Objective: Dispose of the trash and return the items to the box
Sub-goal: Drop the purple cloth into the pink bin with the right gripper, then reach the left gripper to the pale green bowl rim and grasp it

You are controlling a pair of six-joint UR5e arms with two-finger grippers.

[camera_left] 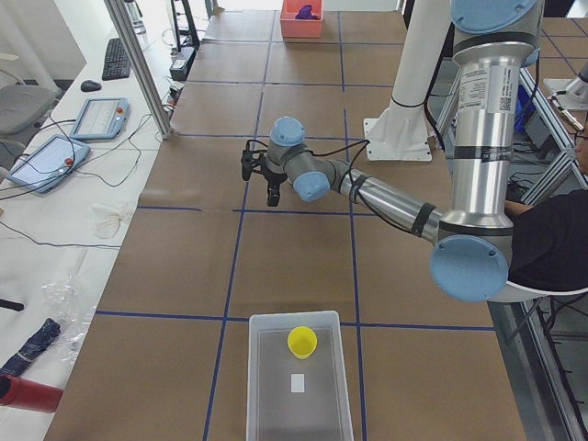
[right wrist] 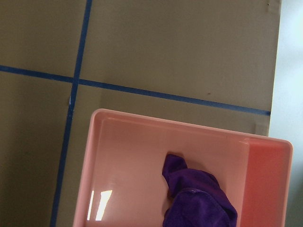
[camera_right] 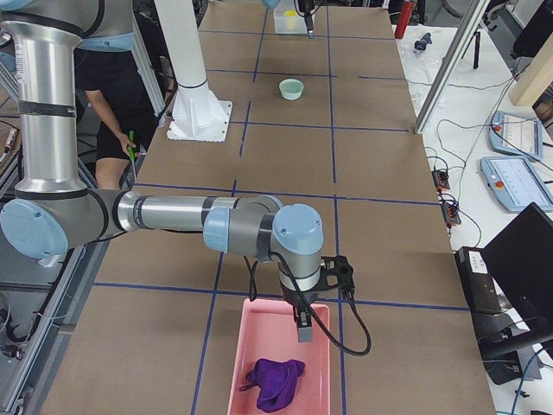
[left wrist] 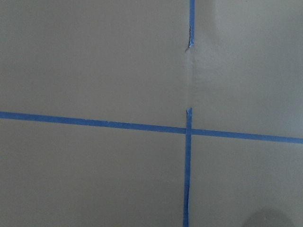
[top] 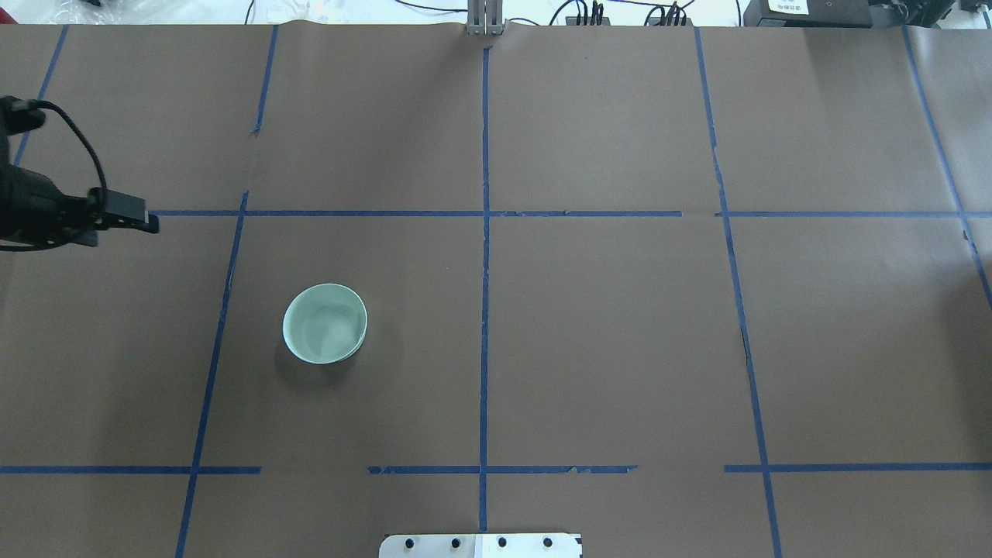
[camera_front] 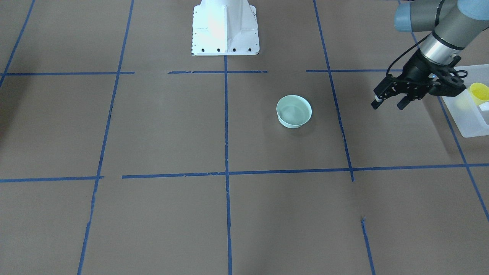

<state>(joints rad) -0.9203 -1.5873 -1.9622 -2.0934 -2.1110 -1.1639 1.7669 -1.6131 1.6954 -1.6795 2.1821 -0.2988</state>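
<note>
The pale mint-green bowl (camera_front: 293, 111) stands upright and empty on the brown table; it also shows in the overhead view (top: 325, 322). The yellow cup (camera_front: 479, 91) stands inside the frosted white box (camera_front: 471, 124), as the exterior left view shows for the cup (camera_left: 302, 341) and the box (camera_left: 266, 386). My left gripper (camera_front: 389, 104) is open and empty. It hovers above the table between the bowl and the box. My right gripper (camera_right: 302, 327) hangs over a pink tray (camera_right: 259, 346); I cannot tell whether it is open or shut.
A purple cloth (right wrist: 201, 201) lies in the pink tray (right wrist: 123, 156) at the table's end on my right. A small white piece (camera_left: 297, 383) lies in the box. The white robot base (camera_front: 225, 28) stands at the table's back edge. An operator stands beside the table (camera_right: 117, 78).
</note>
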